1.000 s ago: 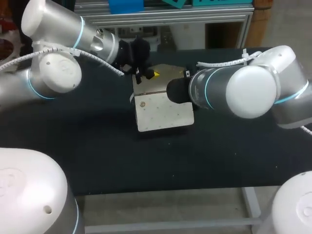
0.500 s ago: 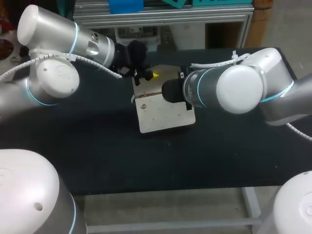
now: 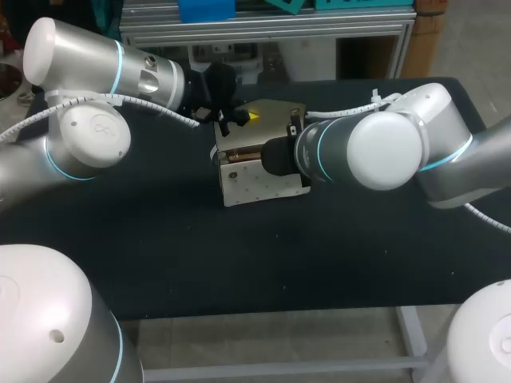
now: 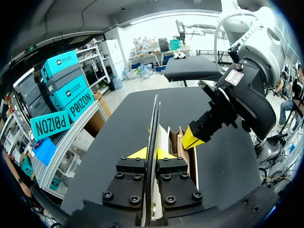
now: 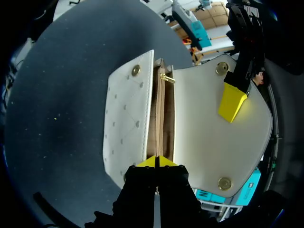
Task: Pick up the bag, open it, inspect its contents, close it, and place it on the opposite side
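— What sort of place is pictured?

— A robotics lab is shown, viewed from above and behind the rig.

— By what is that made plain?

— Two pale, rounded robot arms, the left arm (image 3: 88,120) and the right arm (image 3: 383,148), are seen ringed with blue light at the joints and trailed by white wrapped cables (image 3: 152,100). They are set at a black-covered surface (image 3: 239,255) carried on a bare metal frame (image 3: 411,331). A white bag (image 3: 251,187) is held between them.

One bag (image 3: 257,182), two hands (image 4: 151,154) (image 5: 156,161)
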### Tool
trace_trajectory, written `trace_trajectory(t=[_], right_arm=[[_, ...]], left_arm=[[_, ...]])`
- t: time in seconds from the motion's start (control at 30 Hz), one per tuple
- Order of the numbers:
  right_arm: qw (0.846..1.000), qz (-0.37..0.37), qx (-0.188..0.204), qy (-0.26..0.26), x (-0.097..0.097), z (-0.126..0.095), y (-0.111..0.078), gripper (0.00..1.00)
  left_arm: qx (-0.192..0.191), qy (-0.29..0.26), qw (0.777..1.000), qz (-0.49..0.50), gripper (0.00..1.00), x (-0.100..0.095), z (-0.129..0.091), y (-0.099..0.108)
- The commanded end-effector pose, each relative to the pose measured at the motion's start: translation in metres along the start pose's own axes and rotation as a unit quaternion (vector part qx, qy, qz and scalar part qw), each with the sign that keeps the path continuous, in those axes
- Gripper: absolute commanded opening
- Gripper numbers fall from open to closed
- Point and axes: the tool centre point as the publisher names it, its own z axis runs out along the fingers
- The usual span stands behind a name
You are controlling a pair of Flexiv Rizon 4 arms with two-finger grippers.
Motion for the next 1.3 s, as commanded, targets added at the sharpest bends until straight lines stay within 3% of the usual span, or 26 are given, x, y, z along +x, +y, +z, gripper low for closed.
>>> trace_trajectory(t=[0.03,0.23,0.57,0.77,0.93,1.3], right_arm=[[1.0,0.001,-0.002,-0.001,0.01,0.0,-0.002,0.0],[1.0,0.004,-0.002,0.004,0.013,0.001,-0.004,0.0],[1.0,0.013,0.003,-0.024,-0.014,0.003,-0.006,0.0],[1.0,0.009,0.002,-0.027,-0.021,0.015,0.0,0.0],[1.0,0.007,-0.005,-0.011,-0.013,0.024,0.004,0.0],[1.0,0.017,-0.008,0.011,0.009,0.024,-0.001,0.0]], left_arm=[[0.006,-0.007,1.0,0.001,0.0,0.002,-0.005,-0.002],[0.009,0.006,1.0,0.012,0.0,0.005,-0.005,-0.004],[0.001,0.029,0.999,0.022,0.0,0.013,0.003,-0.003],[0.001,0.03,0.999,0.025,0.0,0.015,0.004,-0.005],[0.006,0.023,1.0,0.02,0.0,0.012,0.001,-0.005],[0.022,0.006,1.0,0.007,0.0,0.007,-0.007,-0.001]])
